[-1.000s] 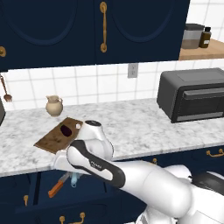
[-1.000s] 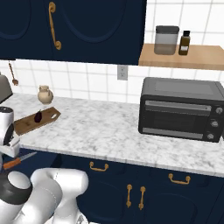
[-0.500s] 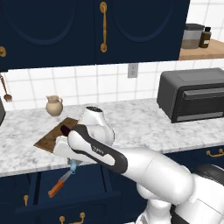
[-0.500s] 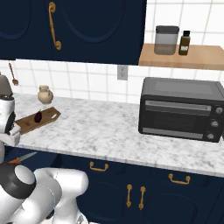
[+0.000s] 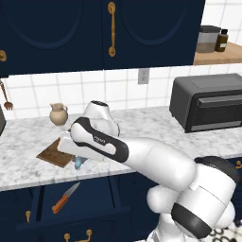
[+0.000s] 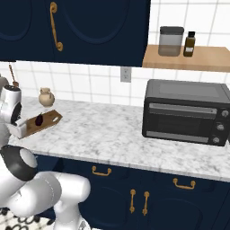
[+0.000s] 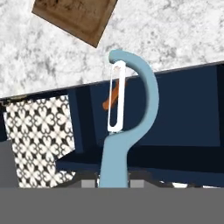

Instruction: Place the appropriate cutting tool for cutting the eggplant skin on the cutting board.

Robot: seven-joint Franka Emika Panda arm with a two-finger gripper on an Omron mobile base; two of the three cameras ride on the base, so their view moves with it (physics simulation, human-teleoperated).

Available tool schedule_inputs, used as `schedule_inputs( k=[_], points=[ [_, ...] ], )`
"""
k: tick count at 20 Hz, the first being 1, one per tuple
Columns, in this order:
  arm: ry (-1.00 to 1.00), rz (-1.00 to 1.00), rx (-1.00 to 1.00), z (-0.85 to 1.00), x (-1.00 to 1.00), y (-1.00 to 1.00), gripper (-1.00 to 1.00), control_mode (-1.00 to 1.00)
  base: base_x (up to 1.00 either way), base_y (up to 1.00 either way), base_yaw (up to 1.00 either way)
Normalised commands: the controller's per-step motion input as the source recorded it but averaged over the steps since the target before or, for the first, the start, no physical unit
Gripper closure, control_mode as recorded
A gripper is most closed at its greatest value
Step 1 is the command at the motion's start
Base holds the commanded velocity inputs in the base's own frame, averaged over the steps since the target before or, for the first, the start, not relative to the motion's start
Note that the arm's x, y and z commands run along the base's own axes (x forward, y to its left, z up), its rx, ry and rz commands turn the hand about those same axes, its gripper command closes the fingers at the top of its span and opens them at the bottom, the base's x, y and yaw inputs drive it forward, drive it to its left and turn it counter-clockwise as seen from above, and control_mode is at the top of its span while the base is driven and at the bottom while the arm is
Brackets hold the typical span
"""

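My gripper is shut on the light-blue handle of the cutting tool, a peeler whose pale looped head points away from the hand. In the left base view the gripper hangs over the counter's front edge, at the near corner of the cutting board, with the peeler sticking down. A corner of the brown cutting board lies just beyond the peeler's tip. The small dark eggplant rests on the cutting board; my arm hides it in the left base view.
An orange-handled knife lies in the open drawer below the counter edge. A small beige jug stands behind the board by the tiled wall. A dark toaster oven sits at the right of the marble counter.
The arm has risen from the open drawer to counter height and swung towards the board, carrying the peeler. The knife stays in the drawer.
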Motion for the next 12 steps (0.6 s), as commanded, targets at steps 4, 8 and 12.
schedule_inputs(
  k=[4,8,12],
  points=[
    [0.0,0.0,-0.01,-0.02,0.54,0.34,1.0,-1.0,0.0,0.0,0.0],
    [0.0,0.0,-0.03,-0.11,0.48,0.39,1.0,-1.0,0.0,0.0,0.0],
    [0.0,-0.01,-0.1,-0.13,0.61,0.15,1.0,-1.0,0.0,0.0,0.0]
  ],
)
